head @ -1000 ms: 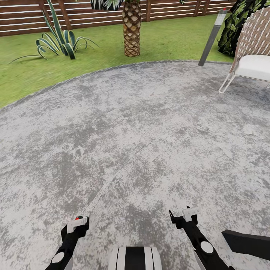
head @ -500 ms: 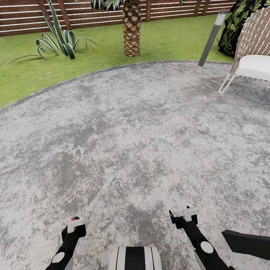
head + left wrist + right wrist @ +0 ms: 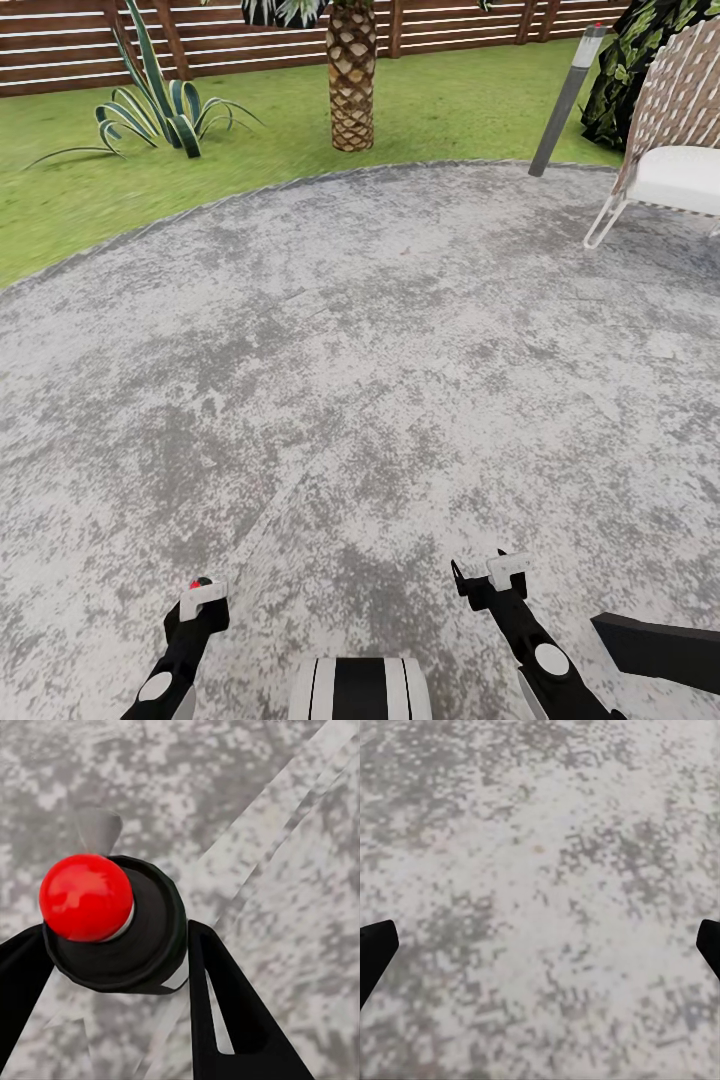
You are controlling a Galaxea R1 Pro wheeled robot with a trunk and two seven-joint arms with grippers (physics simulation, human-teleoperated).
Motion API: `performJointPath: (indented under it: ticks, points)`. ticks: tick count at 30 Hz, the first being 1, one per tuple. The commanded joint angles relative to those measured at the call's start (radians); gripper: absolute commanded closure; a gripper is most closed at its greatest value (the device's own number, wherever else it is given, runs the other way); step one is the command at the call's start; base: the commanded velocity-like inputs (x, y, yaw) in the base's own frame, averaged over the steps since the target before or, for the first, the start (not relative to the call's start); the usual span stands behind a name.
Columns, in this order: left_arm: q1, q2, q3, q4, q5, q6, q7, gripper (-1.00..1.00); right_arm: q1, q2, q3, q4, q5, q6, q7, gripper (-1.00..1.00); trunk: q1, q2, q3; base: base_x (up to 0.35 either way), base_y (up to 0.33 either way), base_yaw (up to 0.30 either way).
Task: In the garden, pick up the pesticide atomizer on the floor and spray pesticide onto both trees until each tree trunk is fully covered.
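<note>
My left gripper is shut on the pesticide atomizer, a dark bottle whose red top points up between the black fingers. In the head view the red top peeks above the gripper, low over the grey paving of the floor. My right gripper is open with nothing in it, and its dark fingertips stand far apart over bare stone. A palm tree is in view ahead.
Green lawn borders the round stone patio, with the slat fence behind it. A short palm with a woven trunk, a spiky striped plant, a leaning grey lamp post and a white chair stand ahead.
My left gripper with the atomizer has sunk slightly lower and closer to my body. The right arm and the view have stayed still.
</note>
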Motion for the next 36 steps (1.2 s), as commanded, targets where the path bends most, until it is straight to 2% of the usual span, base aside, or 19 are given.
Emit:
performJointPath:
  ticks: [1,14,24,25,29,34,36]
  points:
    - [0.0,0.001,-0.002,0.001,0.01,-0.003,0.0,1.0,0.0,-0.001,0.002,0.001,0.001,-0.003,-0.001,-1.0,0.0,0.0,-0.001,0.0,0.0,0.0]
    - [0.0,0.001,-0.001,0.0,0.01,-0.003,-0.005,1.0,-0.001,-0.001,0.002,0.001,0.001,-0.003,-0.001,-1.0,0.0,0.0,-0.001,0.0,0.0,0.0]
    - [0.0,0.004,0.0,-0.001,0.009,-0.002,-0.007,1.0,0.0,0.001,0.004,0.025,0.006,-0.009,-0.001,-1.0,-0.005,0.002,0.038,0.0,0.0,0.0]
    - [0.002,0.011,-0.002,-0.002,0.007,-0.003,-0.007,1.0,0.001,0.0,0.005,0.064,0.021,-0.063,-0.001,-1.0,-0.005,0.002,0.042,0.0,0.0,0.0]
    - [0.012,0.021,-0.002,0.0,-0.001,-0.003,-0.006,1.0,0.001,0.003,0.006,0.141,0.057,-0.141,-0.001,-1.0,-0.007,0.003,0.057,0.0,0.0,0.0]
    - [0.055,0.024,-0.004,-0.001,-0.005,-0.004,-0.006,1.0,0.002,0.008,0.003,0.194,0.065,-0.165,-0.008,-1.0,-0.009,0.004,0.077,0.0,0.0,0.0]
    - [0.069,0.024,-0.004,-0.001,-0.005,-0.004,-0.005,1.0,0.003,0.006,0.002,0.213,0.064,-0.168,-0.034,-1.0,-0.01,0.005,0.085,0.0,0.0,0.0]
